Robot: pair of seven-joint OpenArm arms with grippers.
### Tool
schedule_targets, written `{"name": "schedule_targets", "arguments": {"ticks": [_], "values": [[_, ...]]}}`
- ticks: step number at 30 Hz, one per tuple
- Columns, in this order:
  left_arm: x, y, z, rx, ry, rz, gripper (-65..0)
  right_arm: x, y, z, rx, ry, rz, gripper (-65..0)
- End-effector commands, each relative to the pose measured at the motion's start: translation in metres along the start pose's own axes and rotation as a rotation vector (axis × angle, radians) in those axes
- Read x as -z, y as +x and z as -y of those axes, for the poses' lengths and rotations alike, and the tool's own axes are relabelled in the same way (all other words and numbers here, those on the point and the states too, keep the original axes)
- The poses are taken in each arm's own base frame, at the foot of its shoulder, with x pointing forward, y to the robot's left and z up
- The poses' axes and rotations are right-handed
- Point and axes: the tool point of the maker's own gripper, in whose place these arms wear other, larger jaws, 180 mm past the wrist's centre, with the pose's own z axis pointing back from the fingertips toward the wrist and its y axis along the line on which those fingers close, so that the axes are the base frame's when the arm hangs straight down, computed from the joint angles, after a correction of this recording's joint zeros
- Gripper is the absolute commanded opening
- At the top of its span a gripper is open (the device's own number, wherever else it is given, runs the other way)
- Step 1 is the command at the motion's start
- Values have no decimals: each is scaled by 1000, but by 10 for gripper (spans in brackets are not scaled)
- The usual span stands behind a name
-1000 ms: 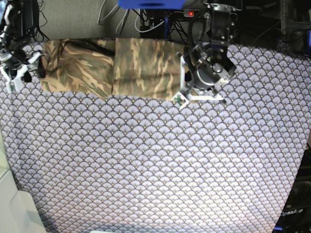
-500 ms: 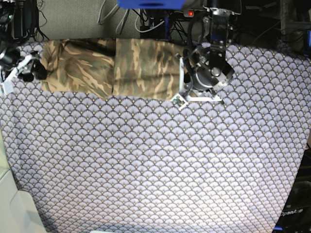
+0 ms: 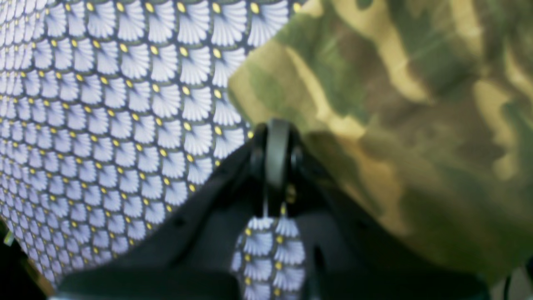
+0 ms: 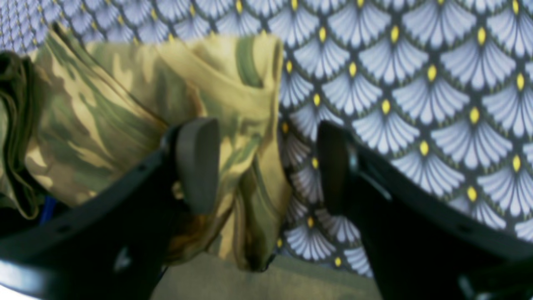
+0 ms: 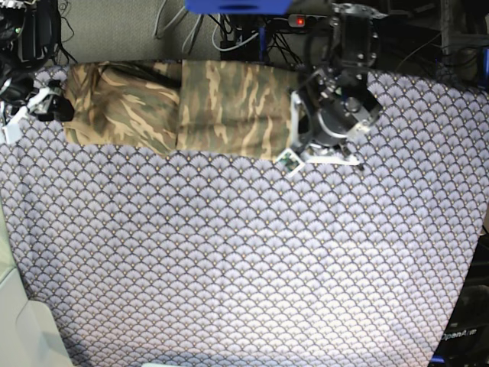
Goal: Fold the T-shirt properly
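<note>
Since the earlier frame the right gripper [image 4: 266, 166] has closed in on the T-shirt [image 5: 176, 111], jaws spread, straddling its corner hem. The left gripper [image 3: 277, 154] is clenched empty beside the shirt's opposite edge. We judge both need firm corner grips on this strip along the tablecloth's [image 5: 244, 260] far edge.

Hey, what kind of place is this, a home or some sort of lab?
Most likely a robotics lab or test bench. A camouflage T-shirt lies on a patterned table cloth between two robot arms, and loose cables and equipment crowd the space behind the table.
</note>
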Motion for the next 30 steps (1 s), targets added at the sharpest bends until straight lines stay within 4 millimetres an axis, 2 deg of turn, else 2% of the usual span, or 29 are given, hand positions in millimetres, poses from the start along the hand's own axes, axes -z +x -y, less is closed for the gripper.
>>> {"name": "schedule_targets", "arguments": {"ticks": [1,7,14,18,26,30], "values": [[-1,6,-2,-4,1,25,-643,-5,15,2,-16,-2,41,-251],[1,3,0,-2,-4,17,-644,-2,6,8,18,-3,22,-243],[1,2,0,0,-1,9,-644,13,0,-11,-4,53,9,-244],[-1,-9,0,-19,2,-7,-644,20,-5,-21,-16,84,-8,-244],[-4,-22,-11,-35,26,-33,-644,22,-8,-24,-15,91,-16,-248],[-2,-24,-11,-32,23,-35,-644,27,-12,-33,-27,114,-34,-301]]}}
